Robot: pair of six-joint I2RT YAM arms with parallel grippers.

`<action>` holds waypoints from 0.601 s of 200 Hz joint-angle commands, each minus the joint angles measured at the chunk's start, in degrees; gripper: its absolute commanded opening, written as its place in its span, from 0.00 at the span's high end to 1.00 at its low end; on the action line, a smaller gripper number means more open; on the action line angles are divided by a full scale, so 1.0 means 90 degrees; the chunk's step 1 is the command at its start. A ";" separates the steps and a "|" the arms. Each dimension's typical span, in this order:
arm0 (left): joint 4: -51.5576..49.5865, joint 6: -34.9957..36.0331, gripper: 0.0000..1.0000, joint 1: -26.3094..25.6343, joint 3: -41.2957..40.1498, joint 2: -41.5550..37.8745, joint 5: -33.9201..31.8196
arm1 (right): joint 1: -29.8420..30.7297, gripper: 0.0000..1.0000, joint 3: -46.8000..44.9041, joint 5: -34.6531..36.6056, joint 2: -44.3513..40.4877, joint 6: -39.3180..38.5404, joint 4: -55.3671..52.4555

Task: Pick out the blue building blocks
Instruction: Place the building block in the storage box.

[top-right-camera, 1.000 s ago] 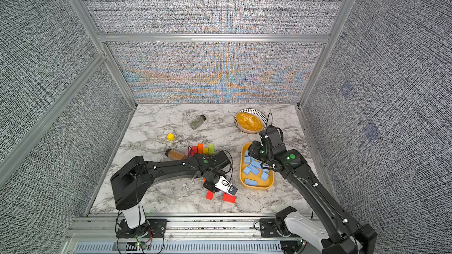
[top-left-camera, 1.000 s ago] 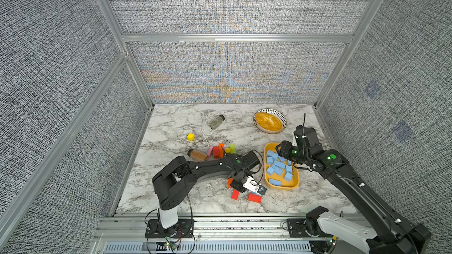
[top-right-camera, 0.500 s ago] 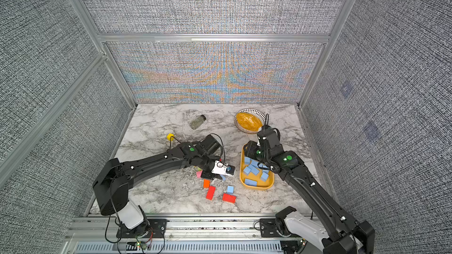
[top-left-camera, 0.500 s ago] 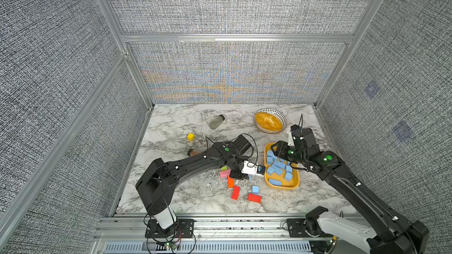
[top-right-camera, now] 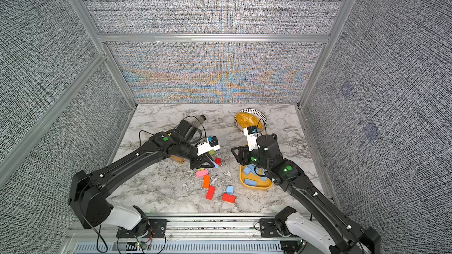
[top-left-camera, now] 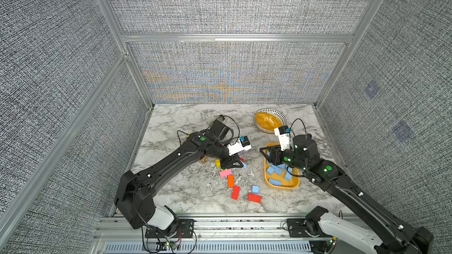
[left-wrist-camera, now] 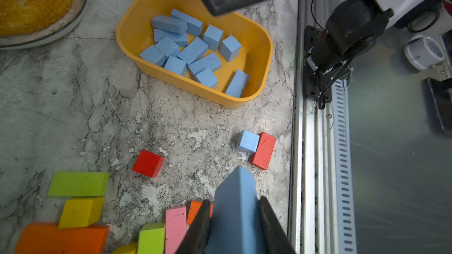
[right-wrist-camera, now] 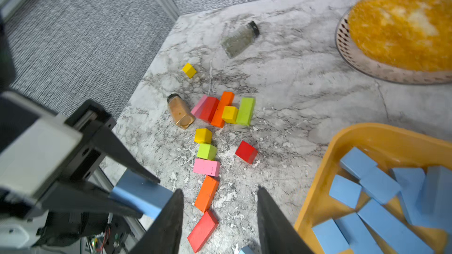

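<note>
On marble tabletop [top-left-camera: 244, 118]: blue blocks [top-left-camera: 275, 182] in tray [top-left-camera: 283, 187]; grey woven walls [top-left-camera: 232, 69].

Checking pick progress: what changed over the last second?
Left tool, shut on a blue bar, lifted away from the front blocks, back toward the table's middle. Right tool, open, shifted off the yellow tray toward the bar. Unchanged: blue blocks in the tray, loose blue cube touching a red block.
</note>
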 commanded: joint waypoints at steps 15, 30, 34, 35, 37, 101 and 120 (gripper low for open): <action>-0.0140 -0.0402 1.00 0.0110 0.0034 -0.0166 0.0686 | 0.0511 0.57 -0.0403 -0.0388 -0.0481 -0.2161 0.0998; -0.0107 -0.0449 1.00 0.0112 0.0021 -0.0212 0.0785 | 0.0737 0.59 -0.0364 -0.0592 -0.0426 -0.2920 0.0893; -0.0098 -0.0468 1.00 0.0111 0.0023 -0.0221 0.0796 | 0.0791 0.60 -0.0348 -0.0656 -0.0402 -0.3127 0.0840; -0.0095 -0.0470 1.00 0.0111 0.0024 -0.0230 0.0797 | 0.0802 0.60 -0.0346 -0.0668 -0.0393 -0.3182 0.0825; -0.0088 -0.0478 1.00 0.0111 0.0016 -0.0233 0.0807 | 0.0828 0.61 -0.0344 -0.0696 -0.0374 -0.3287 0.0802; -0.0037 -0.0610 1.00 0.0130 -0.0024 -0.0383 0.0846 | 0.1329 0.64 -0.0248 -0.0681 0.0280 -0.4816 0.0949; 0.0058 -0.0741 1.00 0.0132 -0.0045 -0.0371 0.0846 | 0.1418 0.65 -0.0244 -0.0709 0.0376 -0.4918 0.1056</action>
